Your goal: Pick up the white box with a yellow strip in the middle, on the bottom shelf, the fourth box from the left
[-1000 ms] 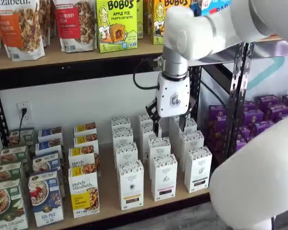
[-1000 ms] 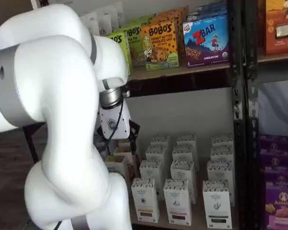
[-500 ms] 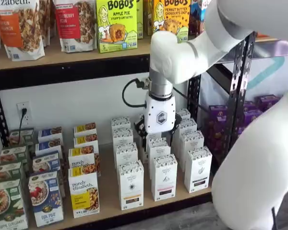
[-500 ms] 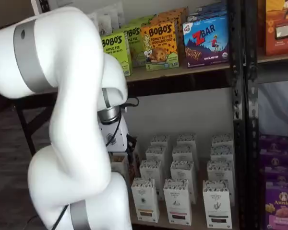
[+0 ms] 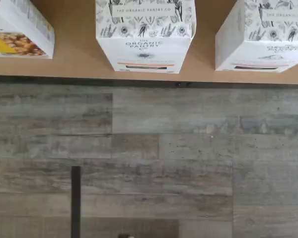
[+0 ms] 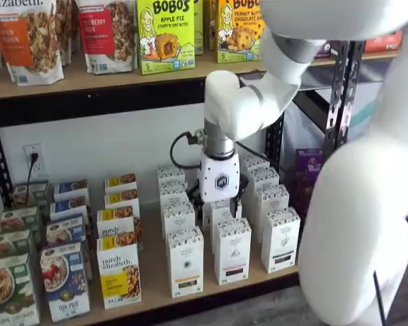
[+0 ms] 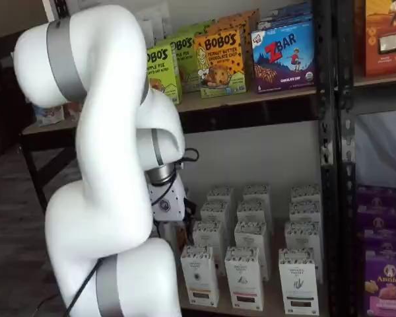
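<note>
- The white box [image 6: 185, 261] stands upright at the front edge of the bottom shelf [image 6: 149, 278], with the shorter "purely elizabeth" box [image 6: 118, 274] just beside it on one side and a like white carton with a pinkish strip [image 6: 232, 250] just beside it on the other.
- In the other shelf view the white box [image 7: 200, 275] again stands at the front of its row, in full view just right of the white arm [image 7: 112, 165].
- In the wrist view the white box [image 5: 145, 34] is seen from above and in front, its speckled top band and tan strip plain, standing at the shelf's front rail [image 5: 149, 82]; grey plank floor [image 5: 188, 158] lies beyond the rail.
- The gripper [image 6: 216, 205] hangs over the floor in front of the white box, well apart from it and touching no box that can be made out.
- The fingers show below its white body [image 6: 219, 178], with a gap between them; the jaws stand spread wide, and nothing is in them.
- A black cable [image 6: 180, 146] loops beside the gripper's body.
</note>
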Controlling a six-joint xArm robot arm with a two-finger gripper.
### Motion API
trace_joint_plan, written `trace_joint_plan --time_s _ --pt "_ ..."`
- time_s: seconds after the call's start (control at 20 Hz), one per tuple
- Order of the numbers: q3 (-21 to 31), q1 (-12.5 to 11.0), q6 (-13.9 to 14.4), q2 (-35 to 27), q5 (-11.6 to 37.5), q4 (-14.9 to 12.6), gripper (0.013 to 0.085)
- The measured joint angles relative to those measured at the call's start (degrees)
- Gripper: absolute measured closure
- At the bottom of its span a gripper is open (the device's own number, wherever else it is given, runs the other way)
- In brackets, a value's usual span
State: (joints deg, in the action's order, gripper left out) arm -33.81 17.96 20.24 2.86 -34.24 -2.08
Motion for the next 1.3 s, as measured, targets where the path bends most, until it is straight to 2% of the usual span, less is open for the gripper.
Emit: trace_joint_plan --time_s 0.3,0.5,0.75,1.3 --pt "-3.94 -1.76 -1.15 -8.87 3.9 -0.69 0.013" --pt "-6.22 -2.52 -0.34 -13.3 5.91 -2.45 0.013" --pt "-9.83 -3.4 -1.87 -19.69 8.96 -1.69 0.013" --pt "-17.26 -5.42 -4.74 -29.51 10.06 -0.77 0.013"
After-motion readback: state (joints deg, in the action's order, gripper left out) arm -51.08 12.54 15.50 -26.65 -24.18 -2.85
